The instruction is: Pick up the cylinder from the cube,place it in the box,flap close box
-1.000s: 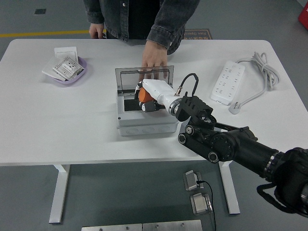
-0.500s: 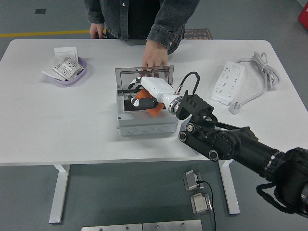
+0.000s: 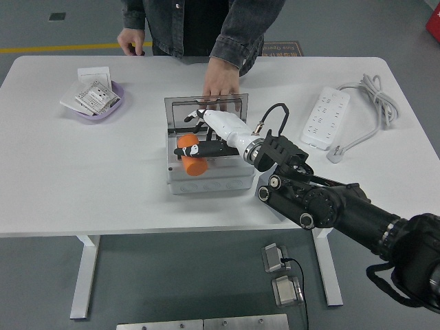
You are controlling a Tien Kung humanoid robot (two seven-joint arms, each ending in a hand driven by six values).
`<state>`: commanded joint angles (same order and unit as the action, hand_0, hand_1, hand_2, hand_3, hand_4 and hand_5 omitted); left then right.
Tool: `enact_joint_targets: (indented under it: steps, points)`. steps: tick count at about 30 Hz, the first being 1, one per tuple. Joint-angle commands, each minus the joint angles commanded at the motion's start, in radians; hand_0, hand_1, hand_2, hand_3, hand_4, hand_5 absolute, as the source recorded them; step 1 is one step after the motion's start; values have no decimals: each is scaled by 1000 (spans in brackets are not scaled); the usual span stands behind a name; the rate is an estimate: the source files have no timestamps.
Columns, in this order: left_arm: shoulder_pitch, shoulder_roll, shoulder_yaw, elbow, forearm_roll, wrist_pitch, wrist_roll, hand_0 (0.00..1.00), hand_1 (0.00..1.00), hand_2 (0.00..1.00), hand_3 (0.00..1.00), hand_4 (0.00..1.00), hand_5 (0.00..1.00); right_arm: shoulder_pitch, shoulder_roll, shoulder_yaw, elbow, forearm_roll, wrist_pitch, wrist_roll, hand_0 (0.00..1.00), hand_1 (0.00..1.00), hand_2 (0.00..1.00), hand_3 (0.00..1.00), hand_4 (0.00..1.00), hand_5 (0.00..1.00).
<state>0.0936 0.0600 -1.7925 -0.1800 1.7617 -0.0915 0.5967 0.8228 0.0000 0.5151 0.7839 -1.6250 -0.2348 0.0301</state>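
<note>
The orange cylinder (image 3: 191,157) lies tilted in the left part of the grey box (image 3: 210,181), whose clear lid (image 3: 206,110) stands upright at the back. My right hand (image 3: 193,133), white with black fingertips, reaches into the box from the right. Its fingers (image 3: 196,115) are spread, and one dark finger lies across the top of the cylinder. A person's hand (image 3: 221,84) rests on the table just behind the lid, fingers at its top edge. A grey cube is partly in view under my right wrist.
A purple dish (image 3: 113,104) with packets and a white card (image 3: 94,72) sit at the far left. A white power strip (image 3: 326,117) with its cable (image 3: 375,96) lies at the right. The person's other hand (image 3: 130,40) is at the far edge.
My right hand has uncurled its fingers. The cylinder has gone from under the palm leftward and down into the left part of the box. The person's far hand shifted slightly.
</note>
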Motion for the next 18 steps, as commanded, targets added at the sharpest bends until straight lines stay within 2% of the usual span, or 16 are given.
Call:
enact_joint_targets:
  steps: [13,18]
  points:
    - [3,0,0,0,6,-8,-12,693,697,625,675,745,460,-6,0,5,-1,6,-3,0,500,416,576,748,998,684]
    - [7,-2,-9,0,17,-12,-10,688,697,626,672,744,457,-14,0,23,29,-26,12,-19,500,406,562,735,998,691]
